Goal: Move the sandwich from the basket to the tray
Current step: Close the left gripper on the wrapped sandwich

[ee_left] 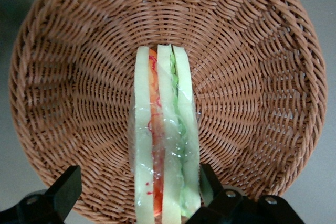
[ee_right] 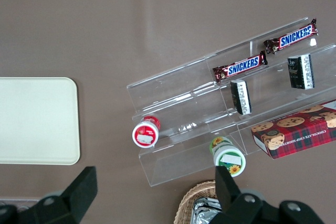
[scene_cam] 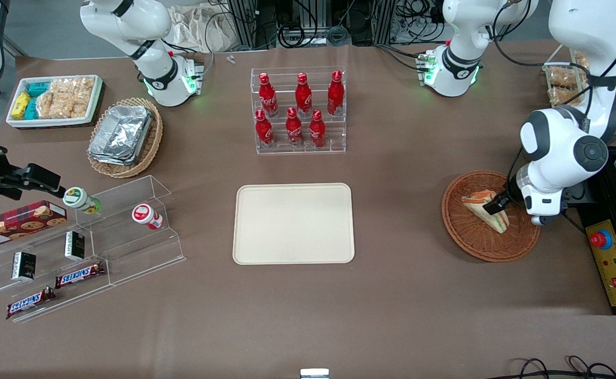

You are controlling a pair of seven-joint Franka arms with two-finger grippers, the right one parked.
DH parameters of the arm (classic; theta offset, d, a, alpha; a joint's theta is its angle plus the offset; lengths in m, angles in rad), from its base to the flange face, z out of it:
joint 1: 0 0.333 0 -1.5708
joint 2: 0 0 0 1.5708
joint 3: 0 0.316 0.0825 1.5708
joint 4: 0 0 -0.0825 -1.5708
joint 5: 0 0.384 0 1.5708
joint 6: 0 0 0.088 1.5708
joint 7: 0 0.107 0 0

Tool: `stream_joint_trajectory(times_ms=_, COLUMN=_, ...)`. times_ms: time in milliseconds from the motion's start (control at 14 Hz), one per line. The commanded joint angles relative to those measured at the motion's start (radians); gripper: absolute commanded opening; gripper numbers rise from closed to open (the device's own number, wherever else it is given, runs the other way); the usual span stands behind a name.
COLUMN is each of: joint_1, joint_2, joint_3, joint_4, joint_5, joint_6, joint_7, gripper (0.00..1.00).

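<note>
Front view, going left to right: tray (scene_cam: 293, 223) sits mid-table, bare; basket (scene_cam: 471, 242) lies toward the working arm's end, roughly 3 o'clock from the tray, well apart. Sandwich (scene_cam: 484, 210) lies in the basket, wrapped in clear film, filling edge up. Gripper (ee_left: 137, 190) is above the basket, fingers (ee_left: 208, 181) spread wide over the sandwich: both pads clear of the bread. Nothing clamped.

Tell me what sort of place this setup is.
Likely a robotics lab staged as a snack counter: cola bottles on an acrylic rack, Snickers bars, an emergency-stop box. The gripper sits open above the sandwich in the basket; the tray is bare.
</note>
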Motion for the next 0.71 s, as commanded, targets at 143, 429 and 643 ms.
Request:
stream_joint_trajectory(times_ms=143, joint_1=0.000, joint_2=0.029, joint_3=-0.012, joint_4=-0.021, joint_5=-0.013, joint_6=0.067, joint_7=-0.019, gripper=1.00)
stream_joint_trajectory(times_ms=429, joint_1=-0.020, joint_2=0.058, joint_3=-0.012, joint_4=-0.020, joint_5=-0.014, joint_6=0.099, joint_7=-0.019, gripper=0.53)
stream_joint_trajectory(times_ms=643, joint_1=-0.023, joint_2=0.047, joint_3=-0.014, joint_4=-0.014, joint_5=-0.013, joint_6=0.088, joint_7=-0.007, gripper=0.00)
